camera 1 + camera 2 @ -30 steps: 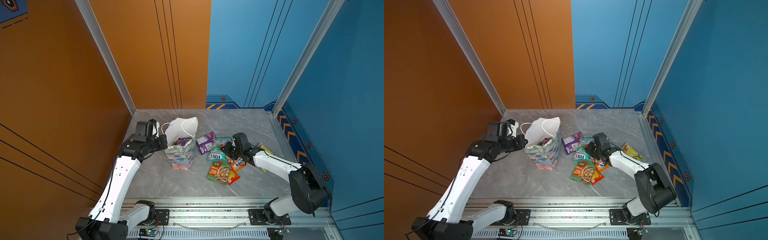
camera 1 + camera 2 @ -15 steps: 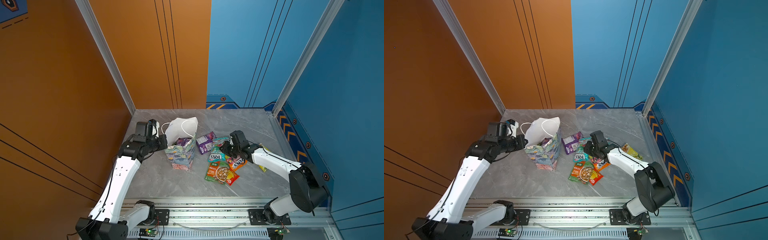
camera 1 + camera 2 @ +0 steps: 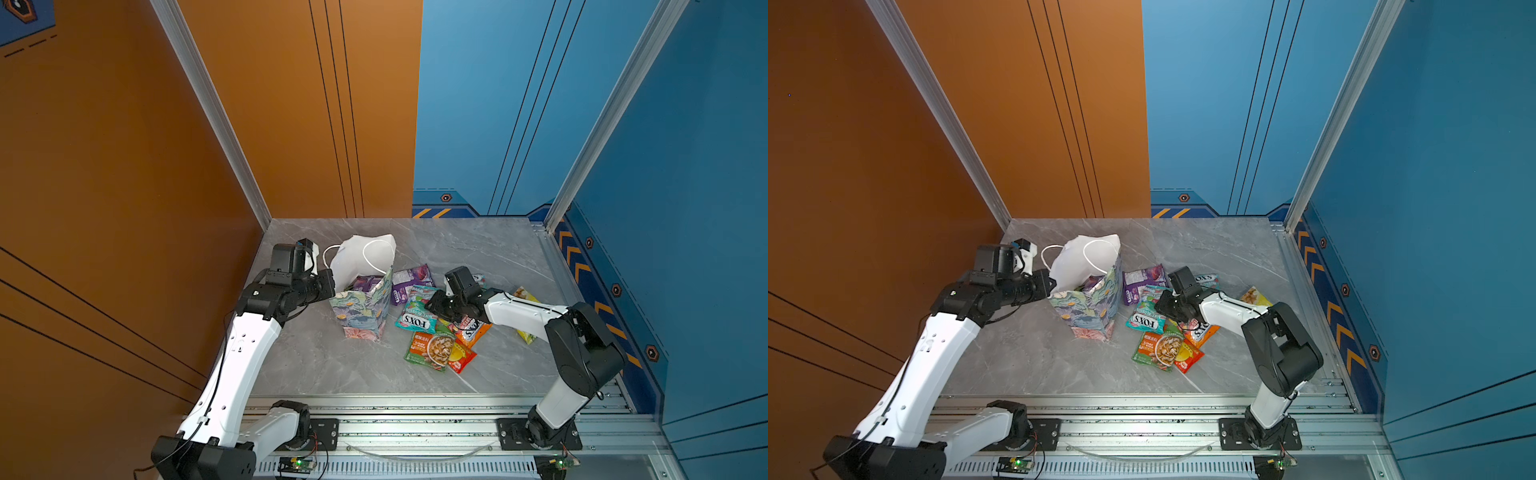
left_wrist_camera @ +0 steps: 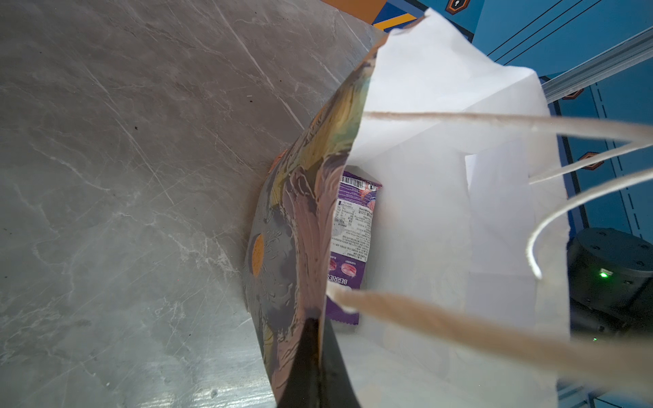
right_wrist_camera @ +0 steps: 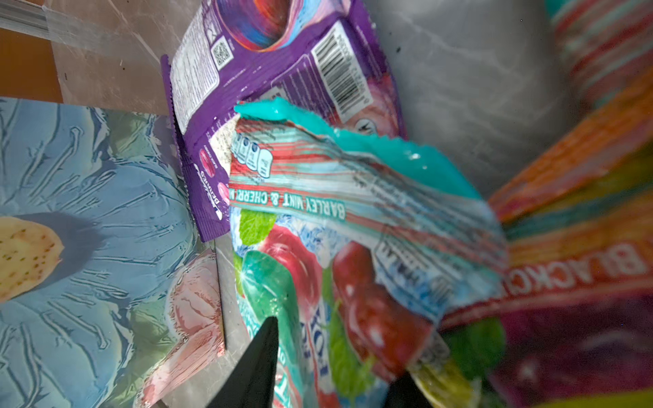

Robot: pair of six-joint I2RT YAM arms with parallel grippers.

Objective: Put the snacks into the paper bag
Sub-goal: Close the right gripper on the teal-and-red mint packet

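The floral paper bag (image 3: 361, 307) (image 3: 1088, 303) stands upright at the left of the table, its mouth open. My left gripper (image 3: 332, 286) (image 4: 319, 325) is shut on the bag's near rim. A purple snack (image 4: 349, 240) stands inside. Right of the bag lie the other snacks: a purple packet (image 3: 409, 278) (image 5: 282, 70), a teal FOX'S packet (image 3: 415, 316) (image 5: 353, 212), an orange one (image 3: 471, 332) and a green-orange sachet (image 3: 432, 347). My right gripper (image 3: 430, 305) (image 5: 332, 371) is open low over the teal packet, one finger on each side of it.
A red sachet (image 3: 463, 357) lies under the green-orange one. A yellow-green sachet (image 3: 525, 295) sits beneath my right forearm, and another teal packet (image 3: 478, 278) lies behind the wrist. Orange and blue walls close in the table (image 3: 478, 245) at the left, back and right.
My right gripper has slid left and toward the bag across the pile and its jaws have spread wider. The left arm and the bag have not moved.
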